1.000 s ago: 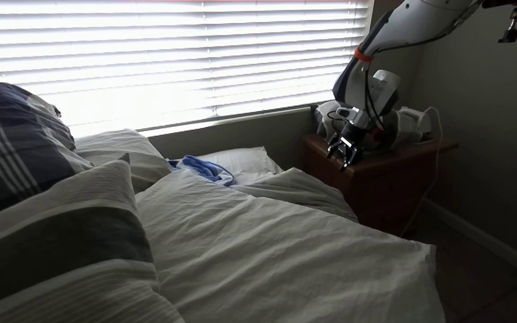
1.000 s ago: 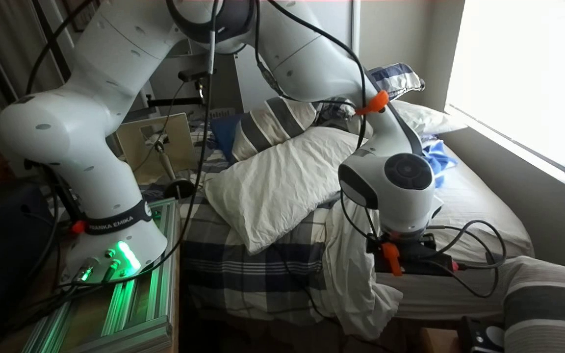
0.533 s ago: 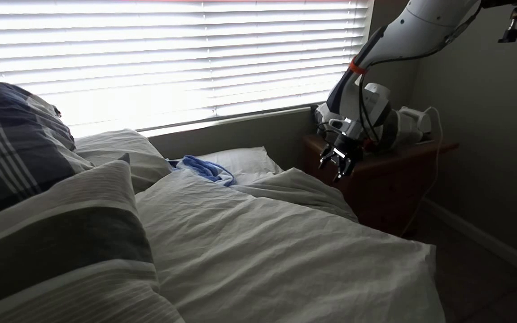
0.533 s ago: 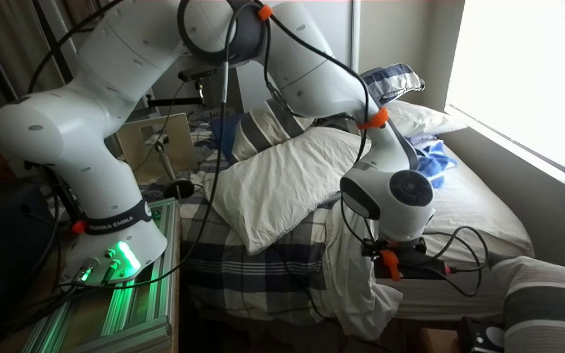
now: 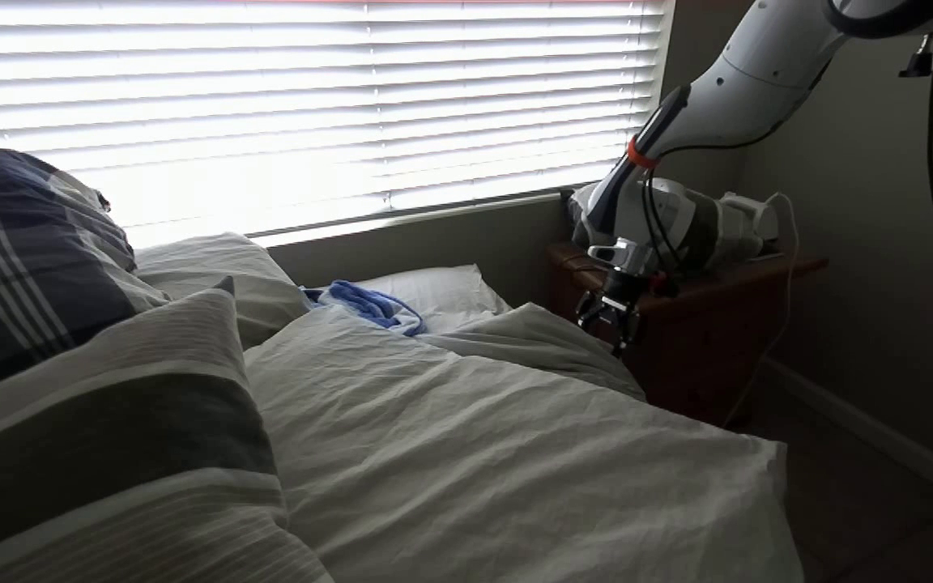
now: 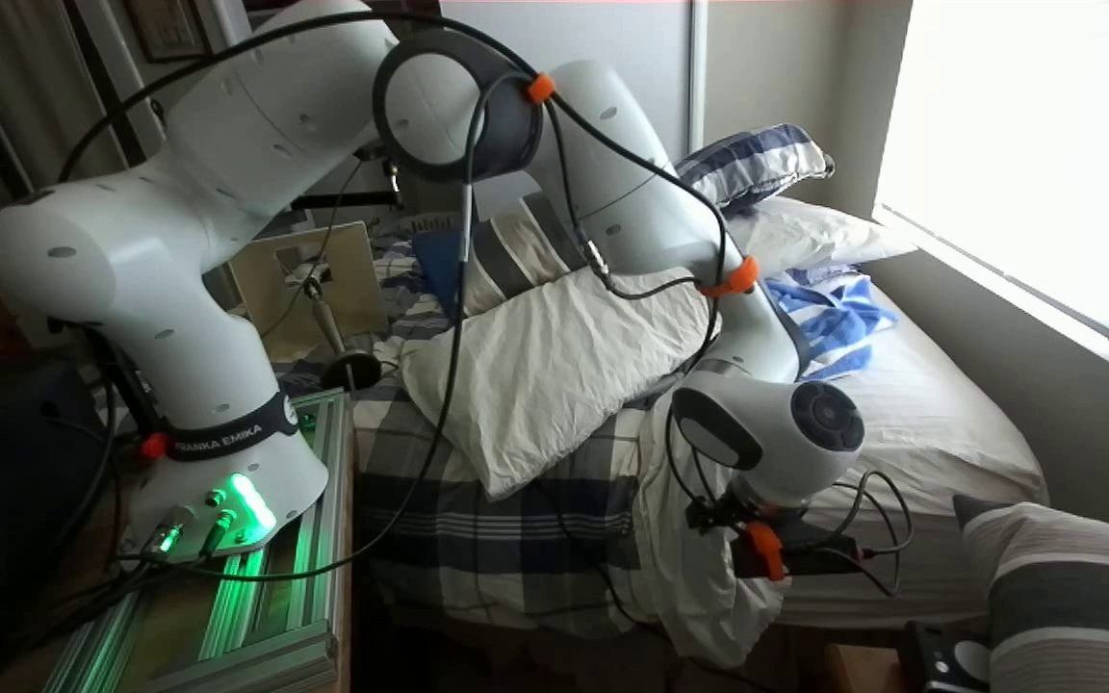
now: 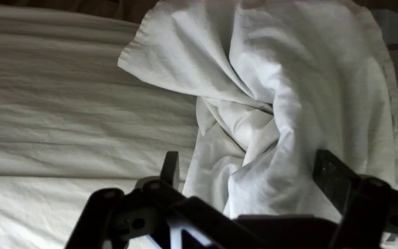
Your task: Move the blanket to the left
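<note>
The blanket is a pale grey-white cloth with rumpled folds, lying across the bed and hanging over its edge. It fills the middle and right of the wrist view [image 7: 309, 114] and also shows in both exterior views [image 5: 547, 344] [image 6: 689, 577]. My gripper [image 7: 245, 159] is open with nothing between its fingers, which point down at the folds. One finger is over the blanket; the other is just past its edge, over the sheet. In an exterior view the gripper [image 5: 601, 336] is low beside the blanket's far side. I cannot tell whether the fingertips touch cloth.
A large white pillow [image 5: 515, 470] lies beside the blanket. Striped [image 5: 110, 437] and plaid [image 5: 29, 251] pillows and a blue cloth [image 5: 373, 304] lie farther along. A wooden nightstand [image 5: 693, 332] with a rolled grey-and-white bundle stands behind the gripper. The sheet-covered mattress [image 6: 940, 423] runs along the wall.
The arm and gripper have moved down towards the blanket, with a small sideways shift. The gripper stays open. The blanket and the other bedding have not visibly moved.
</note>
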Robot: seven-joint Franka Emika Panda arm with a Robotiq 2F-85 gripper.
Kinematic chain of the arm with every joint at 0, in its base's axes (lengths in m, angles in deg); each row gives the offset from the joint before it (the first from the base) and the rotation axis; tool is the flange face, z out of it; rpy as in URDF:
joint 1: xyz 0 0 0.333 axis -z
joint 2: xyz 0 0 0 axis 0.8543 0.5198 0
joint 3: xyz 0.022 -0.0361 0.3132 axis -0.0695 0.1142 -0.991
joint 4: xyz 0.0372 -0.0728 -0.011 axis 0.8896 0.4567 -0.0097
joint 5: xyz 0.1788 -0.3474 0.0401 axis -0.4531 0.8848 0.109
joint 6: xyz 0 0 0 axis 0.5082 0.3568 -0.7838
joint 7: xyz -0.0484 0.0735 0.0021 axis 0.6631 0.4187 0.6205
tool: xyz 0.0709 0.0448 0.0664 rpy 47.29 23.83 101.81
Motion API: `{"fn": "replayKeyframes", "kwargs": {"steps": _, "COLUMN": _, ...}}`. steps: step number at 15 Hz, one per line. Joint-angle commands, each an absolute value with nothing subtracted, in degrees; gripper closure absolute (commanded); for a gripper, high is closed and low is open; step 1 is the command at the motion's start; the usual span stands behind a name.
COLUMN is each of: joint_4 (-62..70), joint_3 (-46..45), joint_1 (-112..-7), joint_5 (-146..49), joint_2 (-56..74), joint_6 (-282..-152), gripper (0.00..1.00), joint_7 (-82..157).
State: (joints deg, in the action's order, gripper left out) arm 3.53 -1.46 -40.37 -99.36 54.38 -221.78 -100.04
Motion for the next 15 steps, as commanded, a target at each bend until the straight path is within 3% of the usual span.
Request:
{"fn": "replayKeyframes", "kwargs": {"steps": 1, "joint_4": -2.5, "joint_3": -3.7, "joint_1": -37.2, "joint_5": -93.5, "joint_2": 58.8, "joint_6": -217.1, "gripper": 0.00, "joint_7": -99.0}}
{"fn": "replayKeyframes", "kwargs": {"steps": 6, "joint_4": -7.9, "joint_3": -7.2, "joint_1": -34.4, "joint_5": -90.4, "joint_2": 63.0, "joint_6": -214.5, "gripper": 0.00, "joint_7": -101.0}}
{"fn": "replayKeyframes", "kwargs": {"steps": 7, "joint_4": -8.7, "joint_3": -7.4, "joint_1": -34.4, "joint_5": -89.6, "joint_2": 63.7, "joint_6": -214.0, "gripper": 0.25, "joint_7": -100.5}}
{"fn": "replayKeyframes", "kwargs": {"steps": 9, "joint_4": -9.1, "joint_3": -6.6, "joint_1": -35.3, "joint_5": -88.3, "joint_2": 64.2, "joint_6": -213.8, "gripper": 0.34, "joint_7": -96.6}}
{"fn": "replayKeyframes", "kwargs": {"steps": 15, "joint_4": -3.6, "joint_3": -6.6, "joint_1": -35.5, "joint_5": -86.6, "joint_2": 60.4, "joint_6": -216.0, "gripper": 0.76, "joint_7": -86.9}}
